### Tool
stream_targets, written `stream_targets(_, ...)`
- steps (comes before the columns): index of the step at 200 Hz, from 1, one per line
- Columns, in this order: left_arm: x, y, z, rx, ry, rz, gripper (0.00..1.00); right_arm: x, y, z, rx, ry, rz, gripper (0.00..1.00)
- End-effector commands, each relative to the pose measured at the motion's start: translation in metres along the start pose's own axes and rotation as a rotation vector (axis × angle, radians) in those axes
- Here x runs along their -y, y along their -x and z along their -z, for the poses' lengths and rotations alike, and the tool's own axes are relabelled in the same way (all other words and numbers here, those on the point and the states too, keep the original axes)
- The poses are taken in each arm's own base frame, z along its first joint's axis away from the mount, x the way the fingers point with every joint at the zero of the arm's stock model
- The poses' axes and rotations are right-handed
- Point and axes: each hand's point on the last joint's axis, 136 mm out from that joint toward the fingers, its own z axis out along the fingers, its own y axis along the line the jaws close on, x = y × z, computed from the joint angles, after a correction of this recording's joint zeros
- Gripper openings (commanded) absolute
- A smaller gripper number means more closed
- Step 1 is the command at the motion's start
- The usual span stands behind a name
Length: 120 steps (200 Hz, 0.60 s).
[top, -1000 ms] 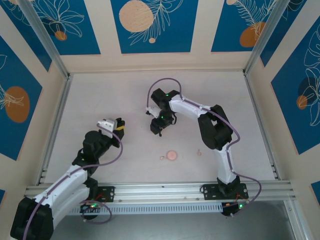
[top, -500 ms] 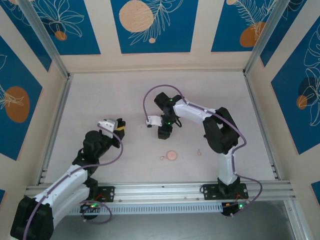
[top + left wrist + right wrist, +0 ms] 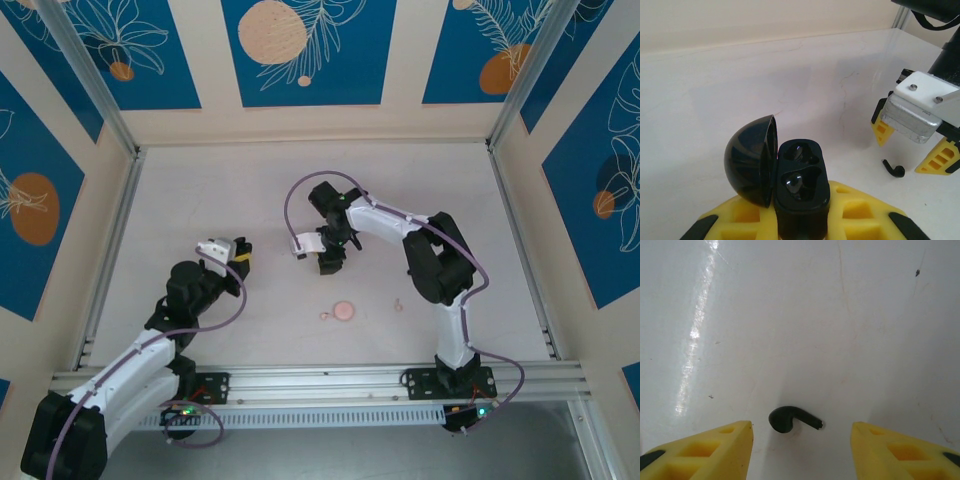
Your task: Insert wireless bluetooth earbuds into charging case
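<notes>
Fingers of the right hand point(image 3: 800, 440) stand spread on either side of a small black stemmed earbud point(image 3: 790, 419). It lies flat on the white table point(image 3: 790, 315), clear of both, its stem pointing to 3 o'clock in the wrist view. The left hand point(image 3: 240, 256) pinches a glossy black charging case point(image 3: 801, 187), its domed lid point(image 3: 752, 160) open at 9 o'clock. A round pink disc point(image 3: 343, 311) lies at 6 o'clock from the right hand.

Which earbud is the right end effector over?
The black earbud, framed by the open right end effector; the pale pink earbuds lie nearer the bases.
</notes>
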Motion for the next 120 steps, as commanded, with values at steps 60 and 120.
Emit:
stream_targets(60, 0.002, 0.017, 0.000, 0.041, -0.015, -0.023, 0.13, -0.001, 0.001, -0.018, -0.003, 0.055, 0.037, 0.55)
stream_targets(120, 0.002, 0.018, 0.000, 0.041, -0.017, -0.025, 0.13, -0.007, -0.015, -0.025, -0.068, 0.088, -0.026, 0.53)
